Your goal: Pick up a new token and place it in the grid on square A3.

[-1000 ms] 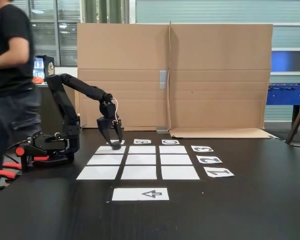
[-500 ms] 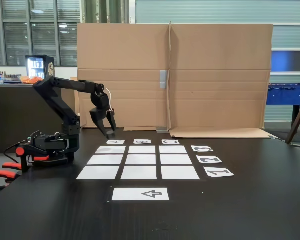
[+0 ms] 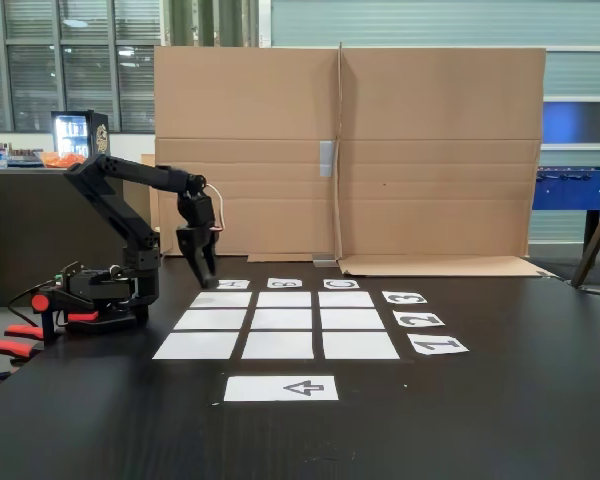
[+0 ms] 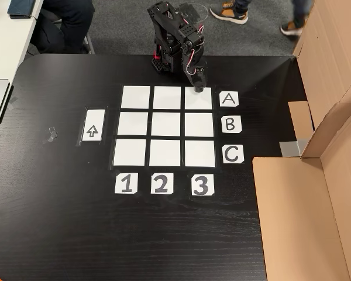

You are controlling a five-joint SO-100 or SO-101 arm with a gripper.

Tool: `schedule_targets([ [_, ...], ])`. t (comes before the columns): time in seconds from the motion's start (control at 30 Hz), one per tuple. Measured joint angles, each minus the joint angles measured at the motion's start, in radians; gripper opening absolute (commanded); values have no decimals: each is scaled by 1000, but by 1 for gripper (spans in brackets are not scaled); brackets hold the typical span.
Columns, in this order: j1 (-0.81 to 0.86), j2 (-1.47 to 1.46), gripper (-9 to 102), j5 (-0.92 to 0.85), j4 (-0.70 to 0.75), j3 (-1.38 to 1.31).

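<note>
fixed view: arm's gripper (image 3: 204, 277) hangs just above the tabletop (image 3: 480, 400) at the grid's (image 3: 278, 322) far-left corner, fingers look nearly closed, can't tell if they're gripping a token
other view: gripper (image 4: 198, 88) over square A3 (image 4: 198, 98), its top edge

Nine white cells (image 4: 168, 124); six labels (image 4: 229, 99); one arrow sheet (image 4: 93, 125).
</note>
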Motion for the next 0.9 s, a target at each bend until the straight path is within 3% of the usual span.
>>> schedule_targets([
  [0.67, 120, 9, 0, -107, -130, 86],
  [0.9, 132, 8, 6, -112, -147, 100],
])
